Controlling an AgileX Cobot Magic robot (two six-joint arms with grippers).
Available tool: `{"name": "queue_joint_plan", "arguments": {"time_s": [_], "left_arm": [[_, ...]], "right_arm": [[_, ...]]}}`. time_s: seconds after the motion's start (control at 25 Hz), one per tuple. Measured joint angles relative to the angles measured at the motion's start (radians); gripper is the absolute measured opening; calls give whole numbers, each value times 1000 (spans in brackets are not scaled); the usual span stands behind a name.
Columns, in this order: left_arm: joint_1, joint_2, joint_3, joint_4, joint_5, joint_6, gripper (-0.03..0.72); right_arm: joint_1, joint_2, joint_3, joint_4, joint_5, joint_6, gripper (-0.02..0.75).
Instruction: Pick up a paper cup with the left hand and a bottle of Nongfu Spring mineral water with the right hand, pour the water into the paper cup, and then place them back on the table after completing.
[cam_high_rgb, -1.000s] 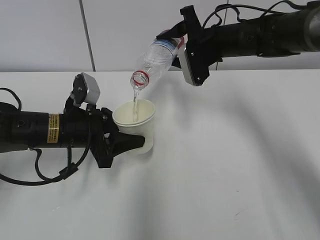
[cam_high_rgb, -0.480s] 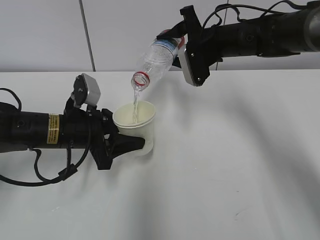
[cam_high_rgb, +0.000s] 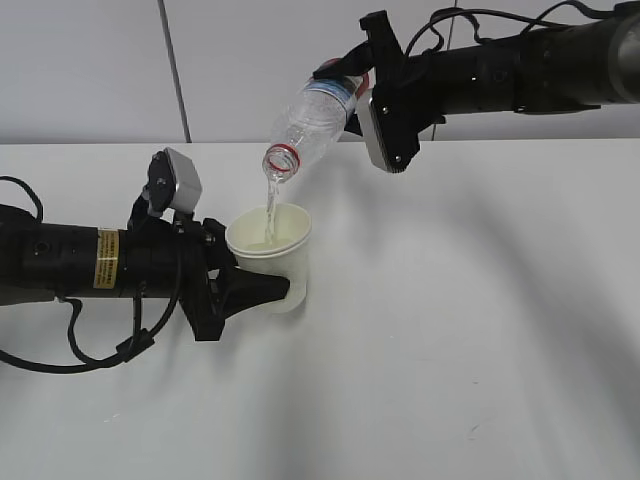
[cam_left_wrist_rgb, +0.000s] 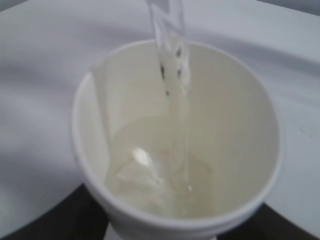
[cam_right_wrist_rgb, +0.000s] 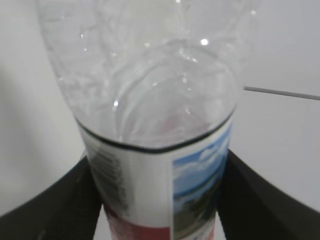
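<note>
Left hand (cam_high_rgb: 262, 290): jaws closing around the paper cup (cam_high_rgb: 270, 255), holding it upright just above the table (cam_high_rgb: 450, 350), left of centre. Right hand (cam_high_rgb: 350, 85): jaws clamping the labelled body of the bottle (cam_high_rgb: 305, 125), tipping it neck-down above the cup while the water (cam_high_rgb: 270, 205) is streaming in. Step in hand appears to be pouring; next move is likely calling for righting the bottle, then setting both down.

No words can be read here. The left hand's arm, at the left of the exterior view, has a yellow label (cam_high_rgb: 107, 257) with dark print, too small to read. The bottle (cam_right_wrist_rgb: 150, 150), in the middle of the right wrist view, has a barcode and a picture, but no clear words.
</note>
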Motion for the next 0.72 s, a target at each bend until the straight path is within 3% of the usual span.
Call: {"name": "queue_joint_plan", "arguments": {"time_s": [0.72], "left_arm": [[0,0,0,1,3,0,375]], "right_arm": [[0,0,0,0,0,0,473]]}}
